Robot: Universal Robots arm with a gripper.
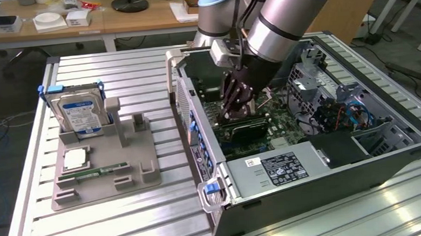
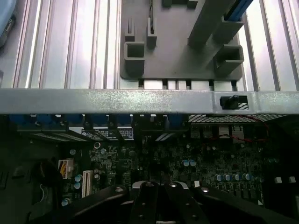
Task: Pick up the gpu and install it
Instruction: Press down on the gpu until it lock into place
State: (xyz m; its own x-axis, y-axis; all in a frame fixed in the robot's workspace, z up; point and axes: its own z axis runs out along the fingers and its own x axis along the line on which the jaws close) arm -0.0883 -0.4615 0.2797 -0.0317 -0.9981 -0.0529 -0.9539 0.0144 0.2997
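Reaching inside the case, the closed hand (image 1: 232, 112) sits just above the gpu (image 1: 244, 128).

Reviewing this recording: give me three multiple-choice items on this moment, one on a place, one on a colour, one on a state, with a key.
1. Where is the gripper?
A. Down inside the open computer case, over the motherboard
B. Above the hard drive
C. Over the wooden desk behind

2. What colour is the label on the hard drive standing in the grey holder?
A. Red and black
B. Blue and white
C. Plain yellow

3. How do the gripper's jaws stand?
A. Wide open
B. Shut
C. Clamped on the hard drive

Key: 1 A, the arm reaches down into the case at the dark gpu. 2 B, the label is blue with white patches. 3 B, the fingers lie together in the wrist view.
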